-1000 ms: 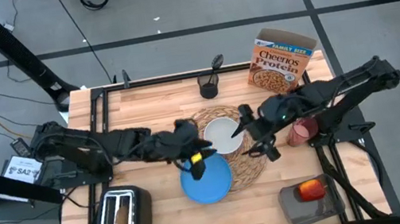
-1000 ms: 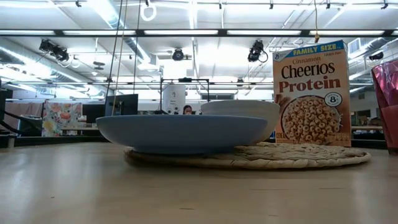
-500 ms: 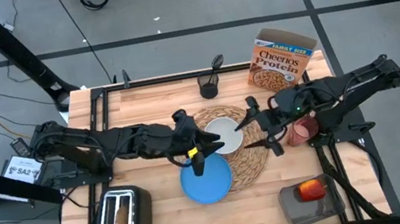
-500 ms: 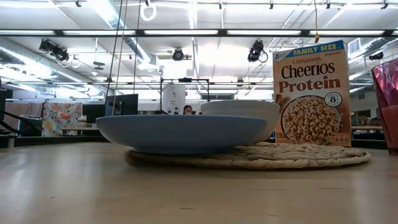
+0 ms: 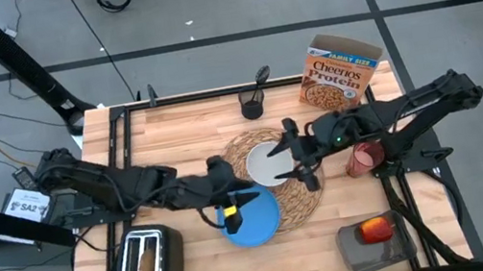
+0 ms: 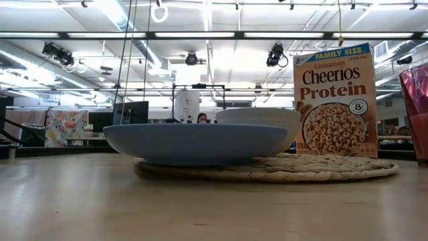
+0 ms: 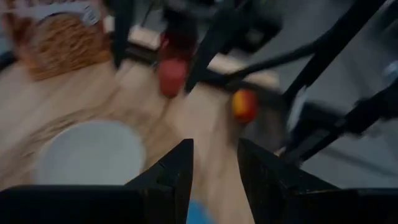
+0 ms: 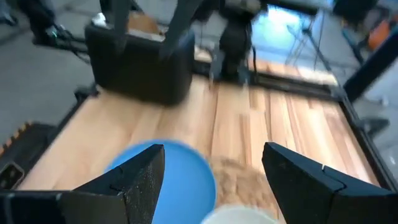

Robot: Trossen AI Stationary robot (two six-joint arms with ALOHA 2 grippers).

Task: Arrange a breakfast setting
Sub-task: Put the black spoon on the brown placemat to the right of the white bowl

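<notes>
The round straw placemat [image 5: 295,200] lies mid-table. The white bowl [image 5: 263,163] stands on its far part. The blue plate [image 5: 253,221] rests with its far-right part on the mat's near-left edge. My left gripper [image 5: 233,205] is open over the plate's left rim; in its wrist view the bowl [image 7: 90,152] lies ahead. My right gripper [image 5: 295,156] is wide open over the bowl, facing the plate [image 8: 163,177]. Neither gripper shows in the low view, where the plate [image 6: 194,142] and bowl [image 6: 261,120] stand alone on the mat.
The Cheerios box [image 5: 340,71] stands at the far right and the red cup [image 5: 363,158] right of the mat. The apple [image 5: 375,228] lies in a grey bin at the near right. The toaster [image 5: 146,267] holding toast is near left; a black holder cup [image 5: 252,107] is at the far middle.
My left gripper has barely moved, over the plate's left rim. My right gripper has swung toward the table's left, in over the bowl. Plate, bowl and mat have stayed where they were.
</notes>
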